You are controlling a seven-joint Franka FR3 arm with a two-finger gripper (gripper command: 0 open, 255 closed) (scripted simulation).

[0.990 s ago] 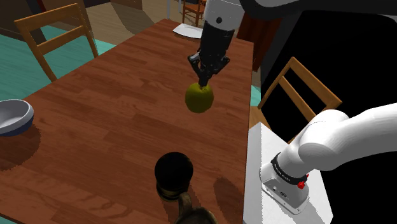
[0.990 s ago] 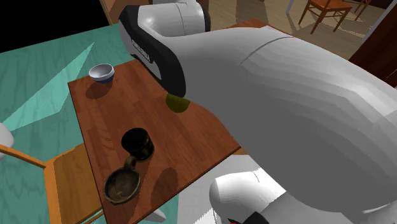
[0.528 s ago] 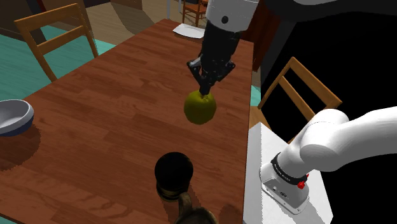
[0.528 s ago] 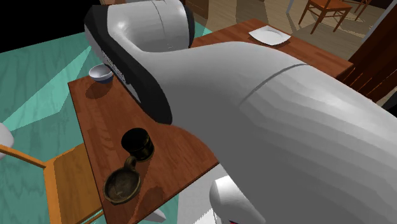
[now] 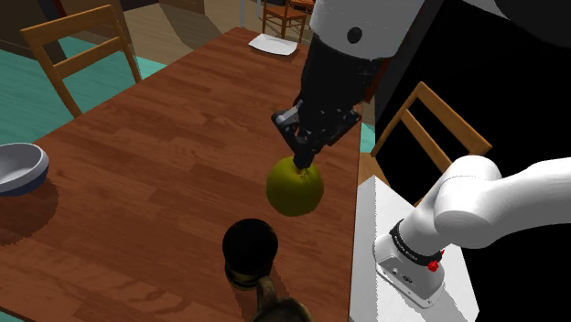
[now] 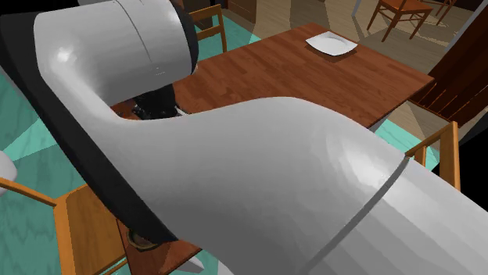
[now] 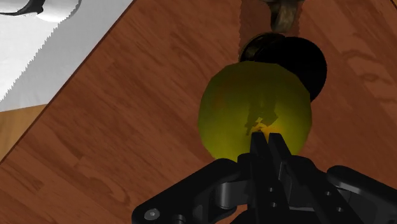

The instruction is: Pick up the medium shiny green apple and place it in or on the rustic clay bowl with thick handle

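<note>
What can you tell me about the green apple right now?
The round yellow-green apple looks smooth, with a dull sheen. It hangs from the black gripper, whose fingers pinch it at the top. It appears to be lifted above the brown wooden table, near the black round vessel.

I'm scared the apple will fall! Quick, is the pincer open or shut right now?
Pincer: shut, holding the yellow-green apple up above the table.
</note>
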